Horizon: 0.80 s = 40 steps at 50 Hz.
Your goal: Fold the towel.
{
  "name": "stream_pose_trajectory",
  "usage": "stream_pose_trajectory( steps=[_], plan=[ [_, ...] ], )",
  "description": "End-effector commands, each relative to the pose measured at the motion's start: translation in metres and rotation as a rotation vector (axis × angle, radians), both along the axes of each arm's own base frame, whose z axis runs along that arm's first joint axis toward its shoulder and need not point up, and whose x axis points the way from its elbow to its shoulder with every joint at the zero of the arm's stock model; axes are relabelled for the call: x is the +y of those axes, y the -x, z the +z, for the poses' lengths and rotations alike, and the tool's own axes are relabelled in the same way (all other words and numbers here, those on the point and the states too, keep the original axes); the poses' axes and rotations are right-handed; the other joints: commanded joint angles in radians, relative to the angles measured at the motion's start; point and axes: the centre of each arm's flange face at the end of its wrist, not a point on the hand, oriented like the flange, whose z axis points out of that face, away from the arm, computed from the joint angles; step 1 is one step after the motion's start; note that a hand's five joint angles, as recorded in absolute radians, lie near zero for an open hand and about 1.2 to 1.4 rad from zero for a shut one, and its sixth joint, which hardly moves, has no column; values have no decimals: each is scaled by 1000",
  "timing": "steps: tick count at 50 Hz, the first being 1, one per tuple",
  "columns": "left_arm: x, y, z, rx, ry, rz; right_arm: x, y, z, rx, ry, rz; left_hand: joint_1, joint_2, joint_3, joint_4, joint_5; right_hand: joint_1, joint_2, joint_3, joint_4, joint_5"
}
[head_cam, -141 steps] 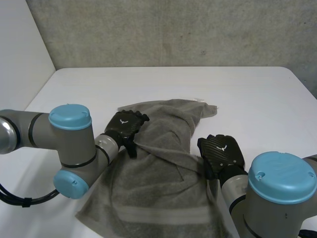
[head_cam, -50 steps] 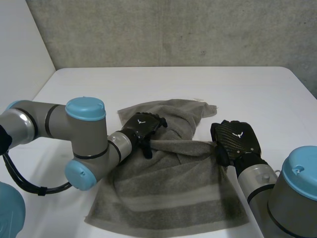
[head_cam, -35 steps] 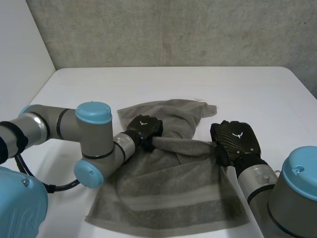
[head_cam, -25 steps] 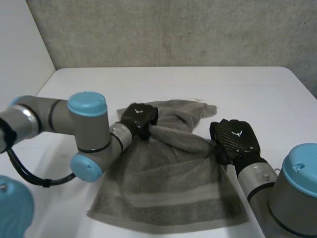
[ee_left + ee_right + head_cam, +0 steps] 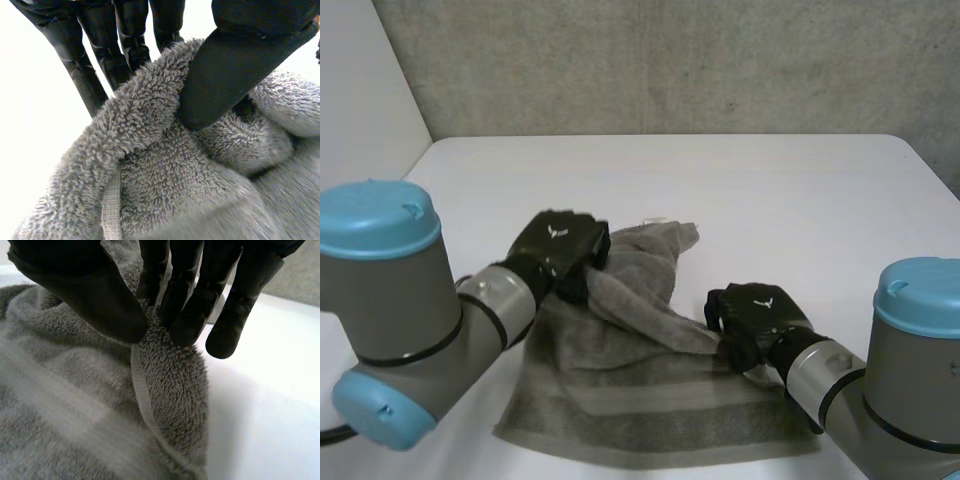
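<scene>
The towel (image 5: 620, 385) is grey with paler bands, the left hand (image 5: 558, 245) and right hand (image 5: 752, 315) black, the surface (image 5: 800, 200) white.

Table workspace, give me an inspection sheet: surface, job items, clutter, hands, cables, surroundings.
surface: white table, with the cloth on its near part.
job's things: grey towel, near part flat with a paler stripe, far part bunched into a ridge between the hands.
clutter: nothing seen.
hands: left hand pinches a fold at the towel's far left part between thumb and fingers; right hand pinches the hemmed right edge.
cables: a black cable by the left arm, at the head view's left edge.
surroundings: concrete wall behind the table; white panel at its left.
</scene>
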Motion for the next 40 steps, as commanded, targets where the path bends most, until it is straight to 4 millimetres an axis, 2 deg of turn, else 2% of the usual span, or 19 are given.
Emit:
stream_pose_trajectory(
  steps=[1, 8, 10, 13, 15, 16, 18, 19, 21, 23, 25, 31, 32, 34, 35, 36, 37, 39, 40],
  plan=[
    [-5, -3, -16, -34, -34, 21, -6, -5, -12, 19, -5, 6, 215, 185, 182, 179, 208, 61, 81, 65, 58, 57],
    [-40, 12, -2, 6, 50, 57, -38, -20, 0, -12, 120, -26, 215, 185, 182, 179, 208, 61, 81, 65, 58, 57],
    [-63, 23, 31, 71, 162, 89, -68, -29, 32, -66, 299, -76, 215, 185, 182, 179, 208, 61, 81, 65, 58, 57],
    [-73, 27, 56, 119, 233, 117, -83, -33, 58, -100, 414, -104, 215, 185, 182, 179, 208, 61, 81, 65, 58, 57],
    [-85, 32, 114, 245, 379, 191, -104, -37, 113, -178, 621, -145, 215, 185, 182, 179, 208, 61, 81, 65, 58, 57],
    [-85, 32, 114, 246, 380, 192, -104, -37, 113, -179, 622, -145, 215, 185, 182, 179, 208, 61, 81, 65, 58, 57],
    [-84, 28, 169, 405, 497, 291, -110, -30, 176, -273, 803, -176, 215, 185, 182, 179, 208, 61, 81, 65, 58, 57],
    [-84, 28, 169, 406, 498, 291, -110, -30, 176, -273, 804, -176, 215, 185, 182, 179, 208, 61, 81, 65, 58, 57],
    [-73, 17, 206, 527, 547, 371, -102, -29, 215, -330, 904, -166, 215, 185, 182, 179, 208, 61, 81, 65, 58, 57],
    [-70, 11, 211, 548, 545, 401, -101, -30, 222, -337, 916, -157, 215, 185, 182, 179, 208, 61, 81, 65, 58, 57],
    [-67, 7, 211, 552, 528, 415, -98, -32, 220, -325, 905, -126, 215, 185, 182, 179, 208, 61, 81, 65, 58, 57],
    [-54, -2, 133, 348, 304, 426, -84, -38, 179, -193, 724, 4, 215, 185, 182, 179, 208, 61, 81, 65, 58, 57],
    [-54, -2, 133, 347, 304, 426, -79, -38, 165, -154, 678, 25, 215, 185, 182, 179, 208, 61, 81, 65, 58, 57],
    [-37, -9, 71, 203, 157, 419, -74, -40, 147, -110, 629, 51, 215, 185, 182, 179, 208, 61, 81, 65, 58, 57],
    [-37, -9, 71, 202, 156, 419, -70, -43, 123, -60, 574, 75, 215, 185, 182, 179, 208, 61, 81, 65, 58, 57],
    [-29, -13, 47, 148, 98, 411, -70, -43, 123, -60, 574, 76, 215, 185, 182, 179, 208, 61, 81, 65, 58, 57],
    [-24, -17, 25, 100, 48, 404, -65, -46, 102, -17, 533, 103, 215, 185, 182, 179, 208, 61, 81, 65, 58, 57],
    [-18, -19, 3, 61, 1, 392, -62, -46, 82, 18, 490, 118, 215, 185, 182, 179, 208, 61, 81, 65, 58, 57],
    [-18, -19, 3, 60, 1, 392, -59, -47, 57, 55, 433, 134, 215, 185, 182, 179, 208, 61, 81, 65, 58, 57]
  ],
)
